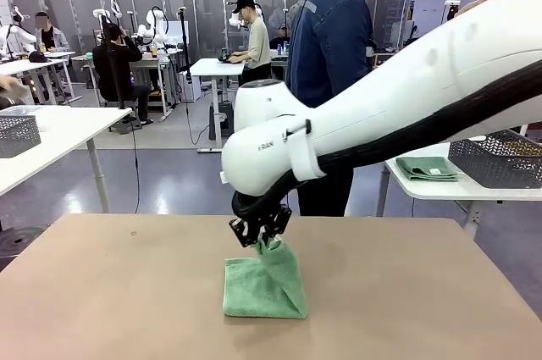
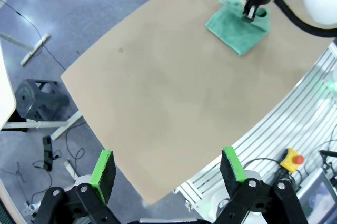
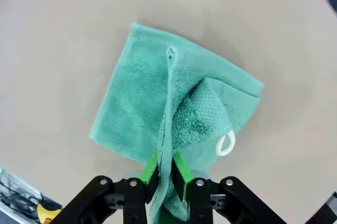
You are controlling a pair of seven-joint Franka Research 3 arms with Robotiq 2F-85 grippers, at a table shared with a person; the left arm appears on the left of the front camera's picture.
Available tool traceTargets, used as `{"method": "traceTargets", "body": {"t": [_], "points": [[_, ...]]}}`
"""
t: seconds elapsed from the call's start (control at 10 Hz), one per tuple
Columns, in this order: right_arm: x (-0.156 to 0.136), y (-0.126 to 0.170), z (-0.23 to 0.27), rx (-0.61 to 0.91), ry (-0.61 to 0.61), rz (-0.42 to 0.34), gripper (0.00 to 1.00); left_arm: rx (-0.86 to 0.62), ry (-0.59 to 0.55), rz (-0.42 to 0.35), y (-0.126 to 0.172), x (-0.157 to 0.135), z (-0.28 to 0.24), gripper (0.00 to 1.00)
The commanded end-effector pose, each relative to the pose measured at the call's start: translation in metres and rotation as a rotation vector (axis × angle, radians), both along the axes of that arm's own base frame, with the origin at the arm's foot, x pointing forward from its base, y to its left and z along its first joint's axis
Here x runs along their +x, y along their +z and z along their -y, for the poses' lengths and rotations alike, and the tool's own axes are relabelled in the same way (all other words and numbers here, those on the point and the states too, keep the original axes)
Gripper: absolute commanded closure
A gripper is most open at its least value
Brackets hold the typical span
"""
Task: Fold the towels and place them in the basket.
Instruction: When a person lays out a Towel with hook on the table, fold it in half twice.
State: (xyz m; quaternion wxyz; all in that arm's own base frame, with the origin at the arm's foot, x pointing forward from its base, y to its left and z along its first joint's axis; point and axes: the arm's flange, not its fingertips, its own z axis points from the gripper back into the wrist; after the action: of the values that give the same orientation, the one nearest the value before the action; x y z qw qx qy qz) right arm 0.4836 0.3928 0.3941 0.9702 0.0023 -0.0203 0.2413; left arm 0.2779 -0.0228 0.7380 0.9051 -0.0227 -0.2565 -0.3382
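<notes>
A green towel lies partly folded on the brown table, near the middle. My right gripper is shut on one raised edge of it, so the cloth hangs in a ridge from the pads. In the right wrist view the towel spreads below the gripper, with its white corner loop beside the fingers. My left gripper is open and holds nothing, high over the table's near edge and far from the towel. A dark wire-mesh basket stands on a side table at the right.
A person in a dark blue jacket stands at the far side of the table. A folded green cloth lies beside the basket on the side table. Another mesh basket sits on a white table at the left.
</notes>
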Motion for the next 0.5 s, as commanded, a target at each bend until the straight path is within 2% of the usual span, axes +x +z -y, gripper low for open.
{"method": "traceTargets", "body": {"t": [0.0,0.1,0.2,0.3,0.4], "points": [[0.010,-0.008,-0.022,0.000,-0.014,-0.077,1.00,0.007,-0.016,0.011,-0.003,-0.002,-0.001,0.00],[0.012,-0.015,-0.028,0.001,-0.045,-0.106,1.00,0.007,-0.016,0.011,-0.003,-0.002,-0.001,0.00],[0.013,-0.020,-0.031,0.010,-0.060,-0.126,0.62,0.007,-0.016,0.011,-0.003,-0.002,-0.001,0.00],[0.014,-0.025,-0.035,0.025,-0.073,-0.133,0.53,0.007,-0.016,0.011,-0.003,-0.002,-0.001,0.00],[0.014,-0.025,-0.038,0.030,-0.081,-0.131,0.27,0.007,-0.016,0.011,-0.003,-0.002,-0.001,0.00]]}}
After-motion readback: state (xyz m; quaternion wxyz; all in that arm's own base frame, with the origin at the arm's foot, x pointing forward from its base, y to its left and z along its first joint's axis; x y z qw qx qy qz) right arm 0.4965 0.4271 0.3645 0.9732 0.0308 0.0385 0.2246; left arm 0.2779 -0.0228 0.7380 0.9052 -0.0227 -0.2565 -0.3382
